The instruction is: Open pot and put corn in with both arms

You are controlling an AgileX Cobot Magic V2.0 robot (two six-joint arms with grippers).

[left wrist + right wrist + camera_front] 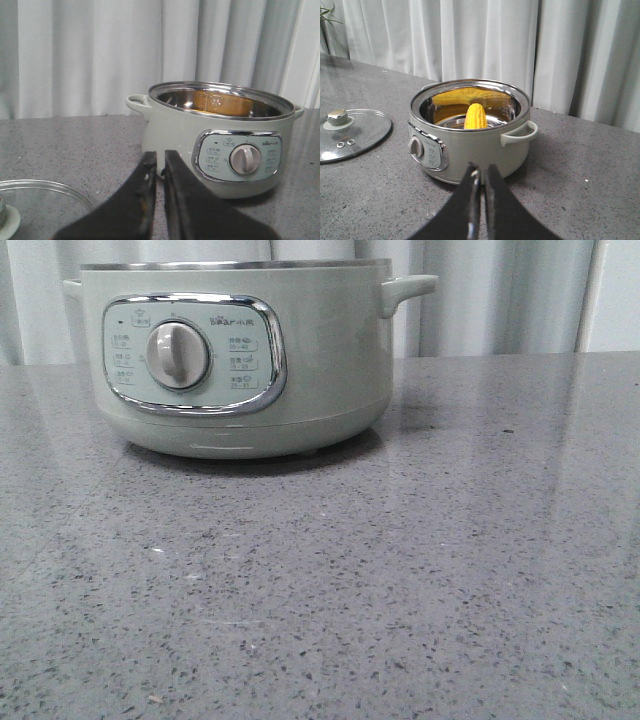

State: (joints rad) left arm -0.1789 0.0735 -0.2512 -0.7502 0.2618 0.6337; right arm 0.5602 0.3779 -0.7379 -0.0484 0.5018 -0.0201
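The pale green pot [240, 360] stands on the grey table, lid off, with its dial panel facing the front view. It also shows in the left wrist view [220, 140] and the right wrist view [470, 135]. The yellow corn [475, 116] stands inside the pot, leaning on the steel wall. My left gripper [160, 157] is shut and empty, held back from the pot's front left. My right gripper [482, 172] is shut and empty, held back from the pot's right side. Neither gripper shows in the front view.
The glass lid [350, 134] with a steel knob lies flat on the table to the pot's left; its rim also shows in the left wrist view [45, 192]. White curtains hang behind the table.
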